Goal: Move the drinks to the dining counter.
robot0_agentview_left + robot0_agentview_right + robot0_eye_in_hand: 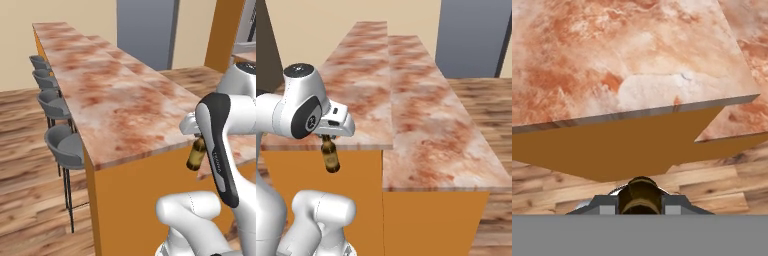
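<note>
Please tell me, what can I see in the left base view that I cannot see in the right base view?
Left base view alone: grey bar stools along the dining counter, and the orange side below its top, next to them. Both share: the step where the higher counter top meets the lower marble top beside it, and the brown beer bottle hanging from the end effector, off the counter's near end, with wooden floor and a grey panel behind.
</note>
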Controlling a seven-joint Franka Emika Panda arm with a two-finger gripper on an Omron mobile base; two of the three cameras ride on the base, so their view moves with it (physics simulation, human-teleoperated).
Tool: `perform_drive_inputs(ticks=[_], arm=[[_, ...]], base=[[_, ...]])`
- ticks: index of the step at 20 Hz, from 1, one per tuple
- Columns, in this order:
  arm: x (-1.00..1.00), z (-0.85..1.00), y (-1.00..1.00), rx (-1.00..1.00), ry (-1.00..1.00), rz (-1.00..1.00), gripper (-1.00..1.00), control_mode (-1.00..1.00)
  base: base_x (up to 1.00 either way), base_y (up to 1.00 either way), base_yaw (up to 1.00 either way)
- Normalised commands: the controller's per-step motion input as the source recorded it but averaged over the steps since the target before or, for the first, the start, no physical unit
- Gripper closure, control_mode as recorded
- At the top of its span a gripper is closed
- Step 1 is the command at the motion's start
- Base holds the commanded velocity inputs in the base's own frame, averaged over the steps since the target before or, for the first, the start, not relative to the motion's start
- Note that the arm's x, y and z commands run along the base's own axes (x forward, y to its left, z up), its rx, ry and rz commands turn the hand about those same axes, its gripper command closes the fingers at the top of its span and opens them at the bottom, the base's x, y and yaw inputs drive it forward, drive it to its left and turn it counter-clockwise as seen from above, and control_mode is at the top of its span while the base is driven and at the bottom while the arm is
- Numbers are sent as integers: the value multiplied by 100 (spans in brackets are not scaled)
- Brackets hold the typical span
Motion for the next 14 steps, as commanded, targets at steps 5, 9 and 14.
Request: perform_drive_inputs(ticks=[5, 9, 14], arm=[[0, 2, 0, 0, 3, 7, 100, -100], [-8, 16, 0, 0, 7, 5, 100, -100], [-6, 31, 5, -2, 25, 0, 100, -100]], base=[[2, 0, 5], [0, 0, 0], [0, 0, 0]])
